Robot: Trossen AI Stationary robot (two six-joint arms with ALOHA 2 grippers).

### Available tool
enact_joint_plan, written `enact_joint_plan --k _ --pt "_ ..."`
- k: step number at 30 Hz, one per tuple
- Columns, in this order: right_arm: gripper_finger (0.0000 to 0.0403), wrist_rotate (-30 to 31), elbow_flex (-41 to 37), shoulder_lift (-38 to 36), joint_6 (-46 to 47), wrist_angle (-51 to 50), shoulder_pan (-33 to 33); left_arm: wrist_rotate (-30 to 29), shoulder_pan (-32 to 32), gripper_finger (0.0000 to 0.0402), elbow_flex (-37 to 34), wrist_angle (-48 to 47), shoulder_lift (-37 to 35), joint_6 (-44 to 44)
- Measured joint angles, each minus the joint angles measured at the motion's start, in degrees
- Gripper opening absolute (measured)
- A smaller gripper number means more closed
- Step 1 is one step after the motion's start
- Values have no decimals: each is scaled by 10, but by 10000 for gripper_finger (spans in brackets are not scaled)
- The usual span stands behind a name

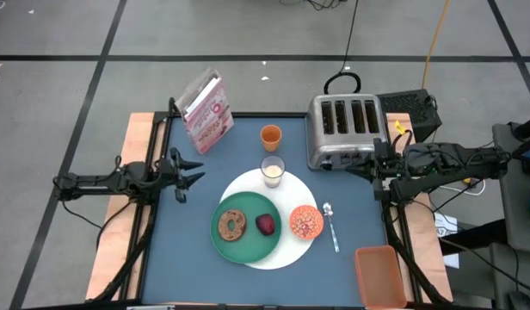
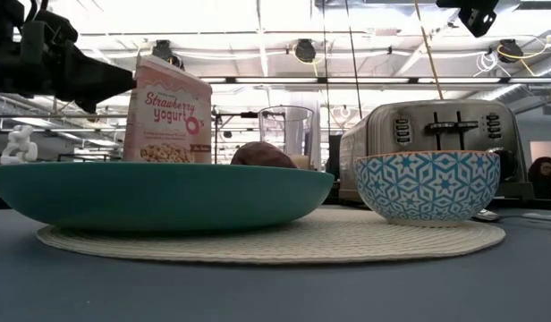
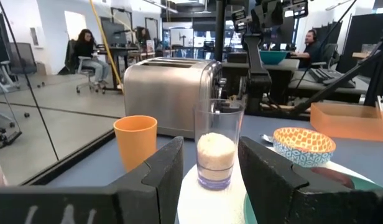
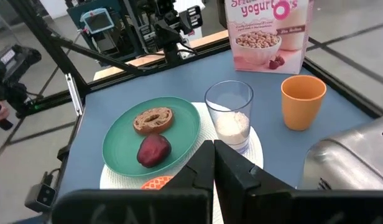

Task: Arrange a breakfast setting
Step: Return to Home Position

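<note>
Nearest on the blue counter (image 1: 179, 250), the round green plate (image 1: 248, 247) is seen resting on the larger white woven disc (image 1: 292, 191). On the plate, the brown ring-shaped bagel (image 1: 232, 226) and the dark-red fruit (image 1: 266, 225) lie side by side. The small orange bowl with the blue-patterned outside (image 1: 305, 222) sits on the disc just beside the plate, and the metal spoon (image 1: 331, 226) is laid on the bowl's far side from the plate. A little farther back, the clear glass partly filled with milk (image 1: 273, 171) stands on the disc's far edge. The orange plastic cup (image 1: 270, 136) stands beyond it, and the pink cardboard cereal box (image 1: 207, 112) and the chrome four-slot toaster (image 1: 346, 129) are at the back.

The setting is judged complete, so only the retreat to rest is left. The left tool (image 1: 194, 176) hangs at the counter's left edge with its fingers spread and nothing between them, pointed toward the glass. The right tool (image 4: 214, 155) is held near the toaster's front corner with its fingers pressed together and empty.

Each arm is best drawn upward and outward first, away from the setting. The right arm should be kept off the toaster and high above the spoon. The left arm should be kept clear of the tall, easily tipped cereal box. Slow, separate paths would be prudent.
</note>
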Motion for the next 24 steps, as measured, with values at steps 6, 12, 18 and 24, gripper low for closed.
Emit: enact_joint_plan --k 6,12,18,24 --pt "0 -31 0 -25 -45 11 0 0 0 159 0 -1 1 -1" --pt "0 -32 1 -81 -122 3 0 0 0 159 0 -2 1 -6" --pt "0 -45 -12 -144 -204 3 0 0 0 159 0 -3 1 -7" --pt "0 -45 -92 -214 -243 43 0 0 0 159 0 -3 1 -6"
